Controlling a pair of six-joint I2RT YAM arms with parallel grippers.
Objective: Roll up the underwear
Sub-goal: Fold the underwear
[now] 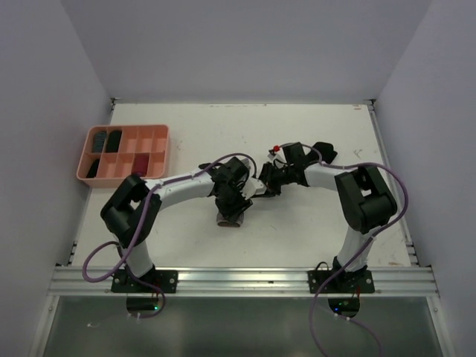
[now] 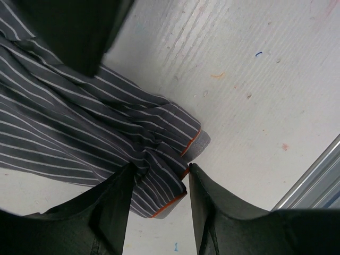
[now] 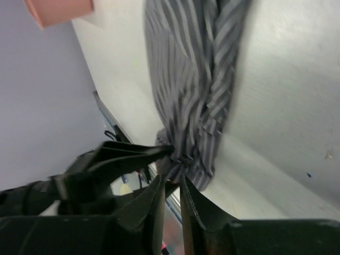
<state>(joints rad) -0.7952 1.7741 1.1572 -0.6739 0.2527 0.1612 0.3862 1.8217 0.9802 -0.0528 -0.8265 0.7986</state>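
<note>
The striped underwear [image 1: 227,219] lies on the white surface [image 1: 297,238], a little left of the middle, in front of the two arm bases. In the top view most of it is hidden under the wrist of the left arm [image 1: 182,193], and only a small bunched end shows on the near side of it.

In the left wrist view the grey cloth with thin white stripes [image 2: 79,133] spreads from the upper left down to the left jaws. Its folded corner, with the orange-pink edge, sits in the gap between the two dark fingers [image 2: 109,212]. The left jaws stand about half apart, and the bunched fold lies between the fingers, which have not yet closed on it.

In the right wrist view the same garment [image 3: 191,69] lies as a long twisted strip. Its narrow end lies beyond the right jaws, which are almost closed and do not hold it. The tips of the left jaws touch the cloth at nearly the same place, just left of the right jaws. So both jaws are close to one end of the garment, very near each other.

The black underwear [image 1: 324,152] lies further back on the right, partly covered by the right arm [image 1: 327,175], and apart from both jaws.

The salmon-pink tray [image 1: 167,149] stands at the left rear of the surface, well apart from the garment, with some dark things in its compartments.
</note>
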